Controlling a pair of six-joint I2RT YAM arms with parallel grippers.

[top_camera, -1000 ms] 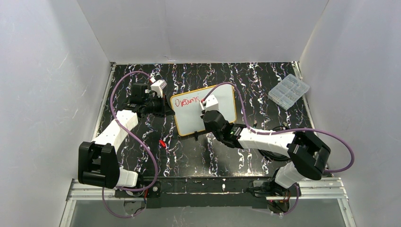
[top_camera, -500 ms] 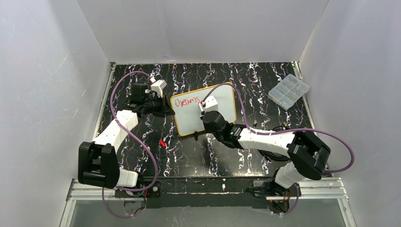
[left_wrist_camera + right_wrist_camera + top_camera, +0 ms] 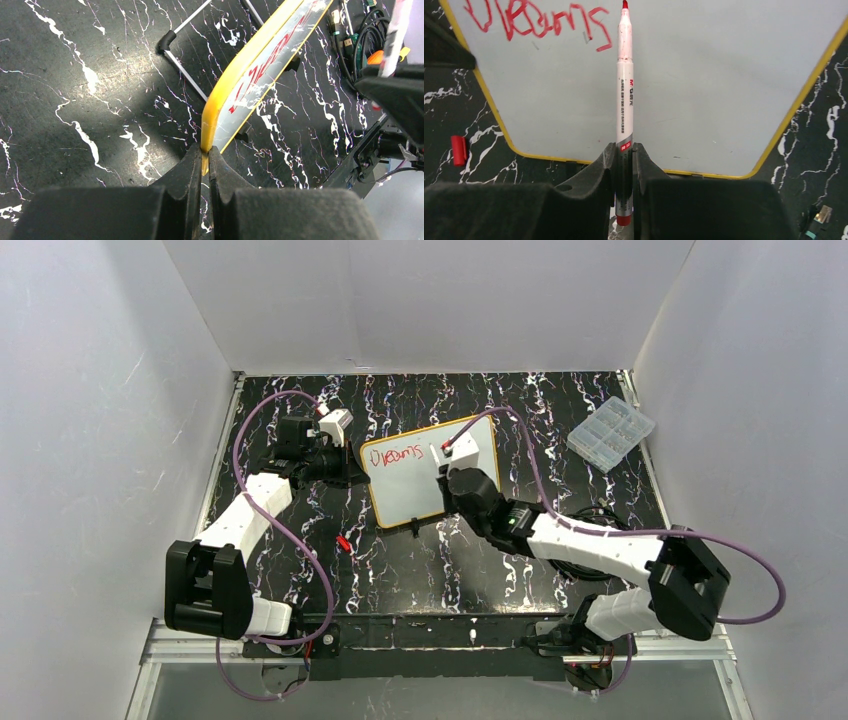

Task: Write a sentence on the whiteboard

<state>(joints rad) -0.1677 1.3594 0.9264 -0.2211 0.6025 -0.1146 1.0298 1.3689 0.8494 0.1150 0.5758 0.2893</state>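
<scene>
Left fingers (image 3: 182, 185) clamped on whiteboard (image 3: 252, 97) yellow corner, red writing (image 3: 272, 62) edge-on, seemingly illegible

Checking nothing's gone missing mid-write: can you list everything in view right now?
whiteboard: one, white, yellow frame, mid-table
writing: one word, red, whiteboard's top left
marker: one, white, red tip, over whiteboard
cap: one, red, table by whiteboard's near-left corner
box: one, clear, table's far right
table: one, black marbled, underneath
left arm: one, white-black, jaws shut on whiteboard edge
right arm: one, white-black, jaws shut on marker
</scene>
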